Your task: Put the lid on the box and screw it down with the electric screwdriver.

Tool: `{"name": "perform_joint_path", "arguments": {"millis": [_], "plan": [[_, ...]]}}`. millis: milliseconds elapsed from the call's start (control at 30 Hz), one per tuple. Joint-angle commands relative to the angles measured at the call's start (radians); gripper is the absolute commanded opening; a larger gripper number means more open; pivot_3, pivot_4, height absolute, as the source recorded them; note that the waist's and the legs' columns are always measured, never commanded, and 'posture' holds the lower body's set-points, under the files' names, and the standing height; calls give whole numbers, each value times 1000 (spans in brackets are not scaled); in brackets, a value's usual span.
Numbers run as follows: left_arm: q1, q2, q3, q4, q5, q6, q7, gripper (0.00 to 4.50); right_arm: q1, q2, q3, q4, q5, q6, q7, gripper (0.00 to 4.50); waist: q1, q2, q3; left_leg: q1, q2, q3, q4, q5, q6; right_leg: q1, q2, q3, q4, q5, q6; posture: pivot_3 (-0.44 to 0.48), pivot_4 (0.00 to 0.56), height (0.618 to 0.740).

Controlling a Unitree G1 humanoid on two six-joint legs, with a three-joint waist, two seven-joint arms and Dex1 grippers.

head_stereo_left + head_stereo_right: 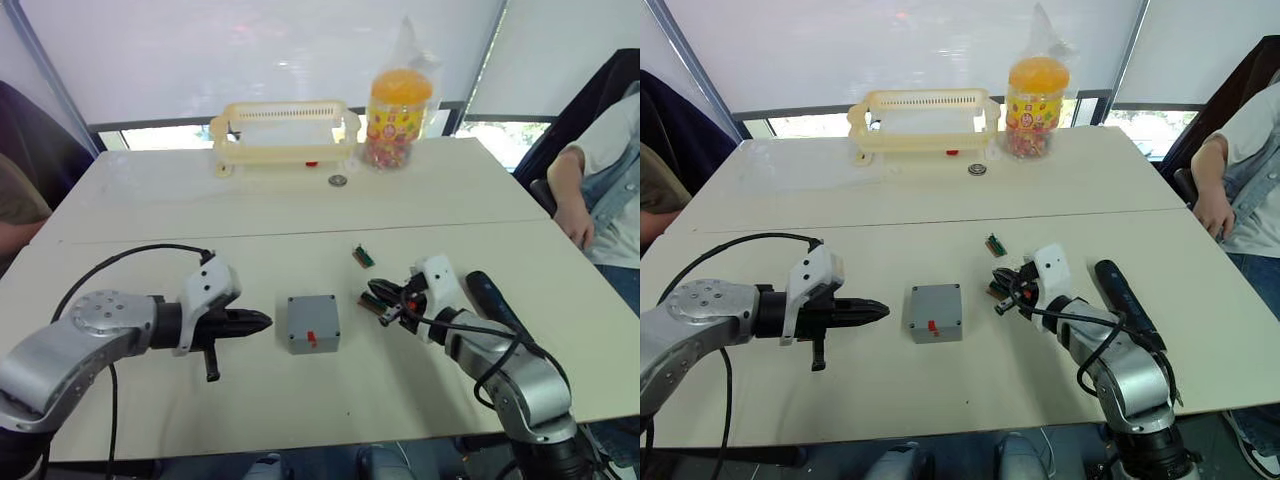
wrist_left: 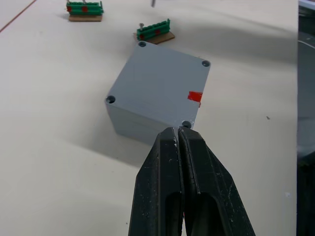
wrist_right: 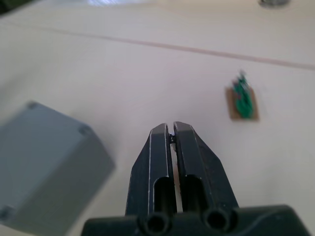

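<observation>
My left gripper (image 1: 262,321) is shut tight and holds nothing; its tip hangs just beside the box (image 1: 313,323), a small gap away on my left; my right gripper (image 1: 375,296) is shut too and holds a small screw; it sits on the other side of the box, a bit farther off, right by a small green piece (image 1: 371,305).

The box sits near the middle of the front half of the table (image 1: 150,215); the lid (image 2: 157,81) is already on top of it, flat and square with the sides; I can see a dark screw spot in each of its four corners, but I cannot tell if the screws are tight or even in; a red mark (image 2: 195,96) sits at one edge.

The screwdriver (image 1: 495,300) lies on the table by my right arm, toward the right edge; nothing is holding it.

So I think the first part is done: the lid is on; the screwing part looks not started, since the screwdriver is still lying down; I think my right gripper must bring its screw to a corner of the box next, and my left may need to hold the box so it does not slide.

Another green piece (image 1: 363,257) lies a bit farther back; a basket (image 1: 285,135) and a jar (image 1: 398,118) stand near the far edge; a person (image 1: 600,190) sits at the right side.
</observation>
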Motion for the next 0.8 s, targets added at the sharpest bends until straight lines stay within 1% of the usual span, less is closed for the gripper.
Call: {"name": "perform_joint_path", "arguments": {"millis": [33, 133, 333, 533, 800], "plan": [[5, 14, 43, 15, -3, -29, -28, 49, -48, 15, 47, -56, 36, 6, 24, 69, 1, 0, 0, 0, 0, 0, 0, 0, 0, 0, 0, 0, 0, 0, 0, 0, 150, 740], [1, 6, 70, 29, -24, -25, -37, 49, -63, 19, 84, -30, 27, -7, 33, 69, 3, 0, 0, 0, 0, 0, 0, 0, 0, 0, 0, 0, 0, 0, 0, 0, 150, 740], [25, 5, 99, 32, -20, -26, -31, 49, -58, 15, 140, 9, 2, -43, 50, 69, 3, 0, 0, 0, 0, 0, 0, 0, 0, 0, 0, 0, 0, 0, 0, 0, 150, 740], [39, 0, 105, 15, -25, -22, -14, 49, -55, 9, 167, 44, -24, -75, 62, 69, 2, 0, 0, 0, 0, 0, 0, 0, 0, 0, 0, 0, 0, 0, 0, 0, 150, 740], [45, -3, 102, 5, -26, -21, -3, 49, -52, 11, 167, 79, -47, -108, 63, 69, 3, 0, 0, 0, 0, 0, 0, 0, 0, 0, 0, 0, 0, 1, 2, 0, 150, 740]]}}
